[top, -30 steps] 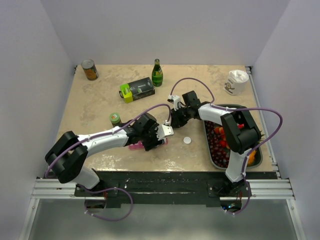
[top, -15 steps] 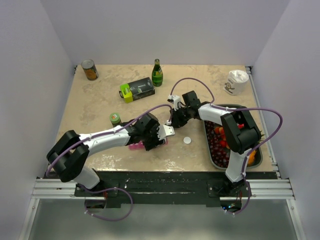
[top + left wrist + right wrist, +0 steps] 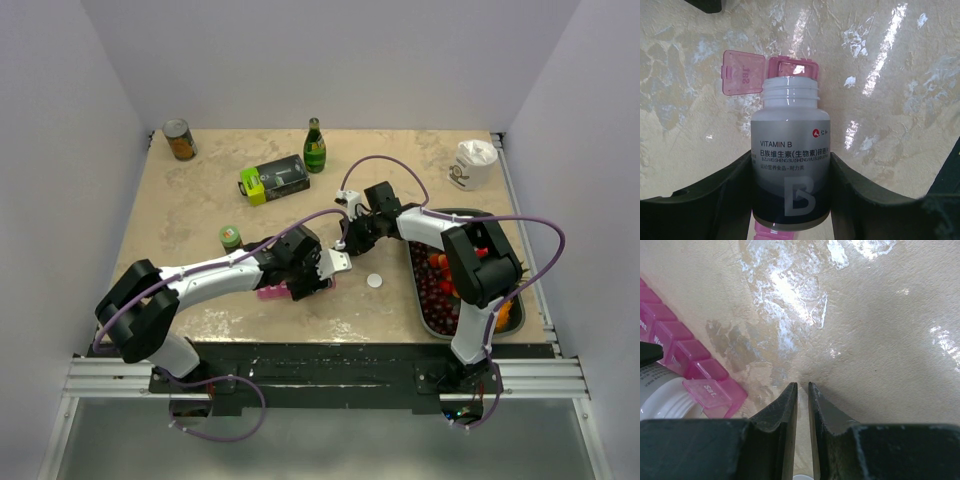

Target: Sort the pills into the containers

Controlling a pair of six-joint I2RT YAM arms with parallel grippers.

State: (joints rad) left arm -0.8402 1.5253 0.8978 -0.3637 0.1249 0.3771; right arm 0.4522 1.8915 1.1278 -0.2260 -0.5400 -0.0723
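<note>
One organiser (image 3: pixel 690 351), one vitamin bottle (image 3: pixel 790 160), one can (image 3: pixel 180 140)

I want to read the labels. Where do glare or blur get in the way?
Left wrist: white glare streaks on the table, yet the bottle label is sharp. Right wrist: a glare patch washes out the table; the pill organiser lettering is soft. Top external: even light, but labels too small.

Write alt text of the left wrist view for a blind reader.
The fingers of the left gripper hold a capless white Vitamin B bottle, its mouth at an open compartment of the pink pill organiser. The lid is flipped left; the table is beige.
</note>
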